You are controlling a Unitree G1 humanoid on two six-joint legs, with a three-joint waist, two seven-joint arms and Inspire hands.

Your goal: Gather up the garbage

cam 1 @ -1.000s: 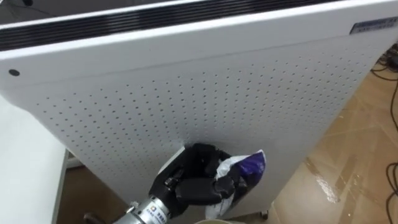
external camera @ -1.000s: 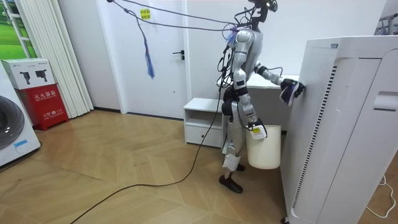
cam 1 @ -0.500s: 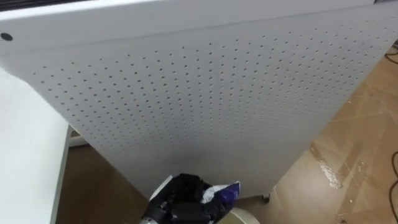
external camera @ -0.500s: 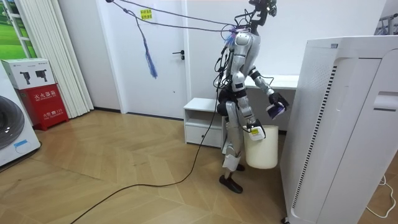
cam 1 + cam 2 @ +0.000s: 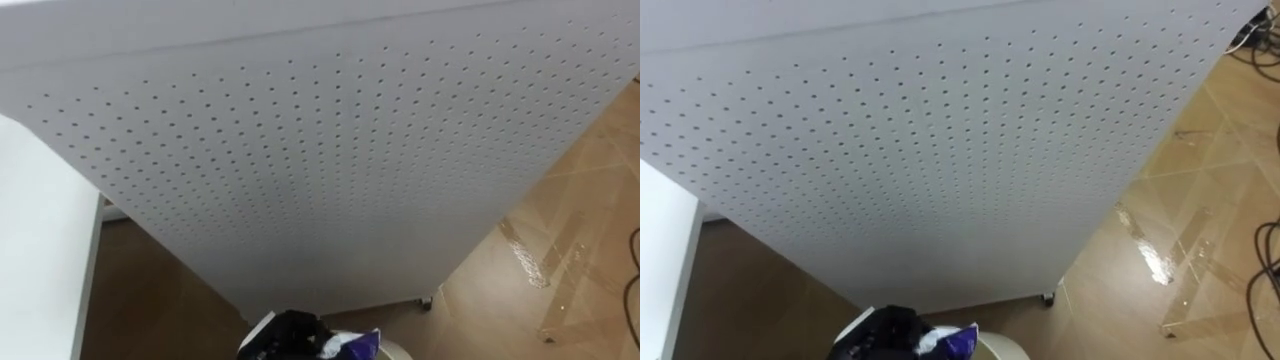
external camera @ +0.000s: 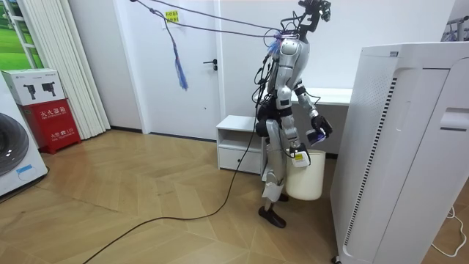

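Note:
My left hand (image 5: 288, 338) is black and shows at the bottom edge of the eye views, shut on a crumpled purple-and-white wrapper (image 5: 352, 345). It hangs just above the rim of a white bin (image 5: 396, 351). In the room view the left hand (image 6: 319, 133) holds the wrapper (image 6: 316, 137) at hip height over the bin (image 6: 305, 176). That bin hangs from my right hand (image 6: 296, 152) at my side. The same left hand (image 5: 883, 336), wrapper (image 5: 956, 343) and bin rim (image 5: 1004, 348) appear in the right eye view.
A tall white appliance with a perforated panel (image 5: 330, 150) stands close in front of me, also visible as a tall white appliance (image 6: 399, 147) in the room view. A white table (image 5: 40, 260) lies to my left. Behind me is a white cabinet (image 6: 238, 143). Wooden floor (image 5: 560, 260) opens to the right.
My left hand has come down with the wrapper from chest height by the panel to just over the bin. The eye view has shifted.

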